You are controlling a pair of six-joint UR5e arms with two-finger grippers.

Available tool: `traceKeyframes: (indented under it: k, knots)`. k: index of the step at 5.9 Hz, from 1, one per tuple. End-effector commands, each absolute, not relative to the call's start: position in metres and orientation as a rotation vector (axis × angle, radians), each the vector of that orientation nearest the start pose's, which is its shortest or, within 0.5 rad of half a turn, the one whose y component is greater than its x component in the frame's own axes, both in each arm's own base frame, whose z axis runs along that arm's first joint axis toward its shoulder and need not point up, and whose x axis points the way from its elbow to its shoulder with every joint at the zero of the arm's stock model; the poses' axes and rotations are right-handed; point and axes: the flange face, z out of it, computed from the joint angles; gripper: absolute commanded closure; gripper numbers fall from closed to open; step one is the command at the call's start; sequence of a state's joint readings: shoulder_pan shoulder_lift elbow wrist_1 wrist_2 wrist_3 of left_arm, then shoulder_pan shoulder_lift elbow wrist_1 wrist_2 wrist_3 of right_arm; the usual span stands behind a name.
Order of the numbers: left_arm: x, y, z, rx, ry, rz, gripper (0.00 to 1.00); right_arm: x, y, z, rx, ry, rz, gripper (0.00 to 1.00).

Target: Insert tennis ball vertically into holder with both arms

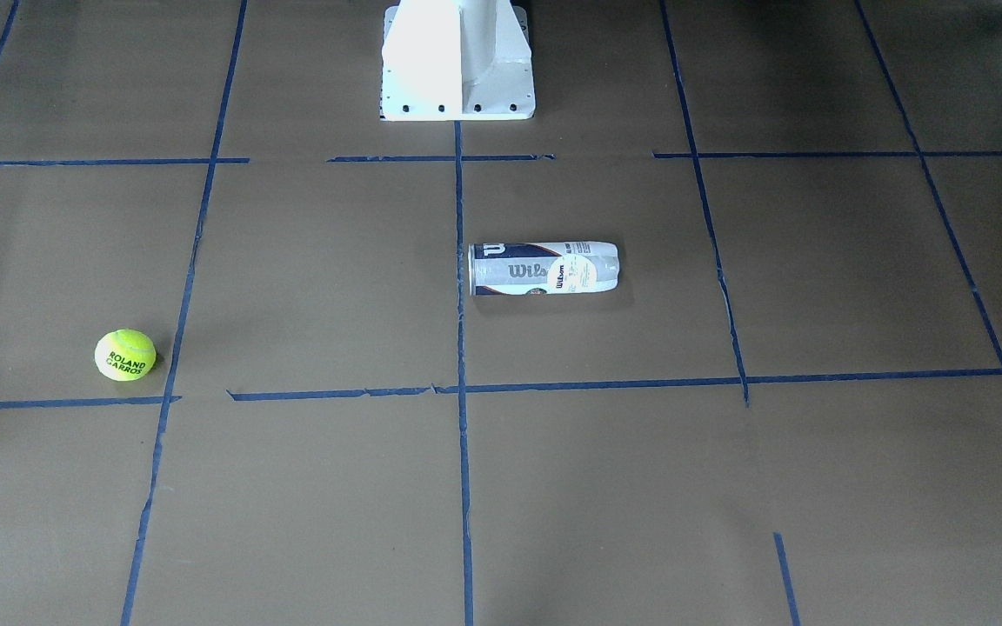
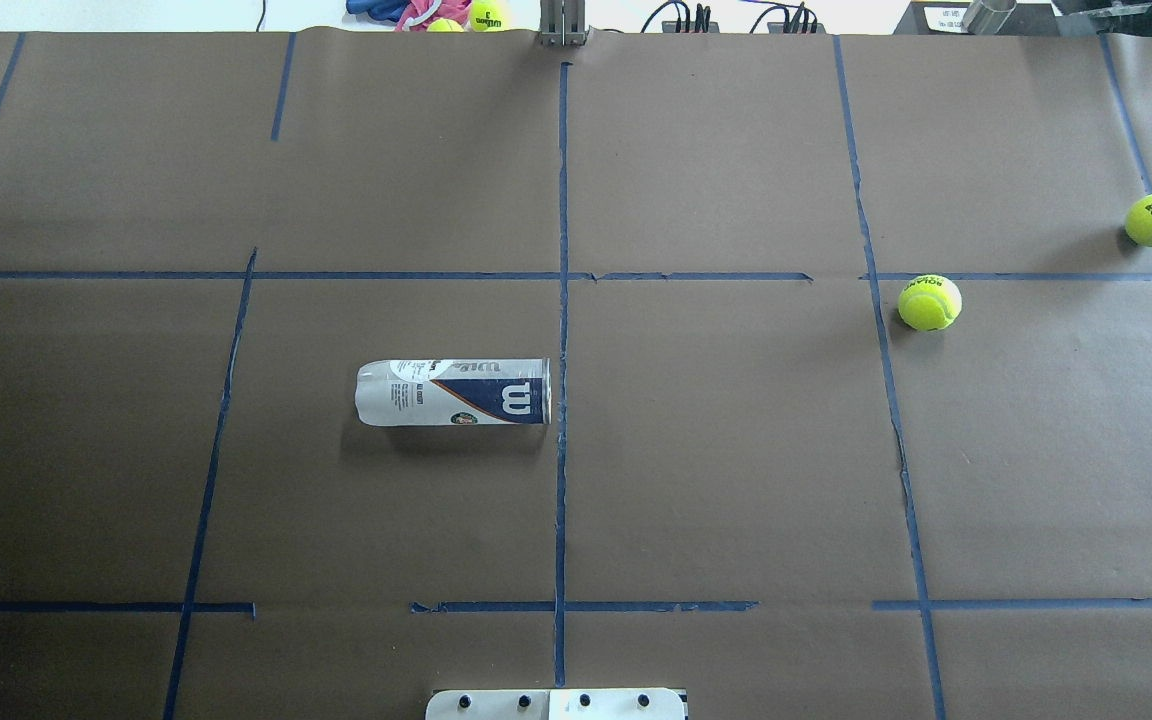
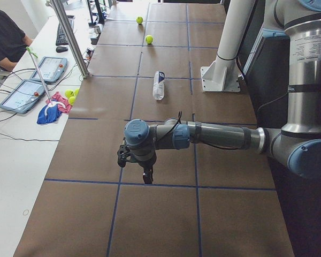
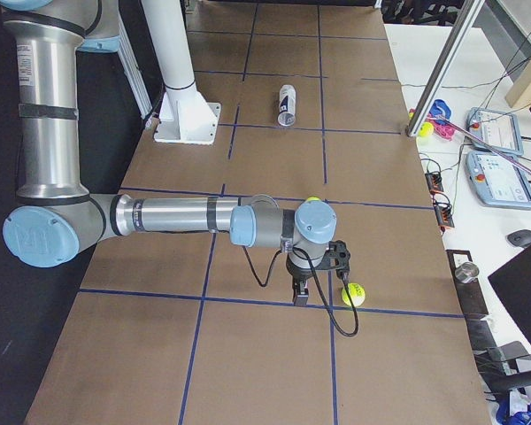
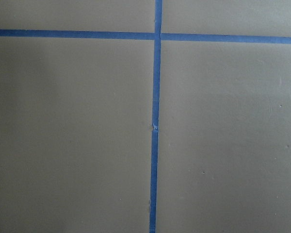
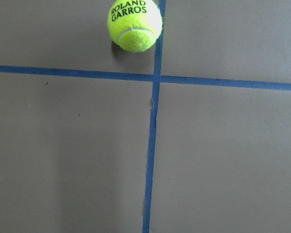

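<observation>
The left pincer (image 3: 147, 176) hangs fingers-down over a bare stretch of the surface (image 2: 736, 480) at the robot's left end. Its wrist view shows only brown paper and crossing blue tape (image 5: 156, 97). Nothing appears to be between its fingers, but the side view does not show whether the jaws are parted or closed. The right pincer (image 4: 301, 297) hangs the same way at the right end, and I cannot tell its jaw state either. The tennis ball (image 4: 353, 294) sits just beside it on the surface, not touching it, at a tape crossing close to the right edge. A second ball (image 2: 930, 303) lies further in toward the middle. The holder (image 2: 453, 392) lies on its side just left of the centre tape line, well apart from both balls and both pincers. What looks like its open end points toward that line.

I judge that the task has not begun. The holder has yet to be lifted and stood upright, a ball has yet to be grasped, and the ball has yet to be lowered into the mouth.

Both balls carry black "ROLAND GARROS" lettering. The holder reads "Wilson" along its silver-white panel and has a large white "W" near the open end. The small print on its white panel and the round badge are too small to read.
</observation>
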State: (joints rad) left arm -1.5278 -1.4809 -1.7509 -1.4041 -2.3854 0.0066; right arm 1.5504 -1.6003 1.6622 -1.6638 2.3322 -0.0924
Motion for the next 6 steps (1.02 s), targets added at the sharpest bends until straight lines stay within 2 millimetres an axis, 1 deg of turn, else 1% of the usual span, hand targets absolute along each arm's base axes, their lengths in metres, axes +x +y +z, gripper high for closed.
traceKeyframes:
  k: [1,4,5,6]
  knots:
    - [-0.0409,-0.4449,0.6286,-0.071,0.827,0.027,0.00,0.0553,-0.4741,0.6408,-0.002,-0.760,-0.106,0.00]
    - [-0.0418,-0.4452,0.6273,-0.066,0.813,0.029,0.00,0.0550,-0.4698,0.6455,-0.012,-0.756,-0.104,0.00]
    - [-0.0410,-0.4468,0.6224,-0.060,0.813,0.030,0.00,0.0550,-0.4706,0.6446,-0.011,-0.756,-0.099,0.00]
    - [-0.0412,-0.4461,0.6231,-0.061,0.812,0.029,0.00,0.0541,-0.4709,0.6442,-0.011,-0.757,-0.097,0.00]
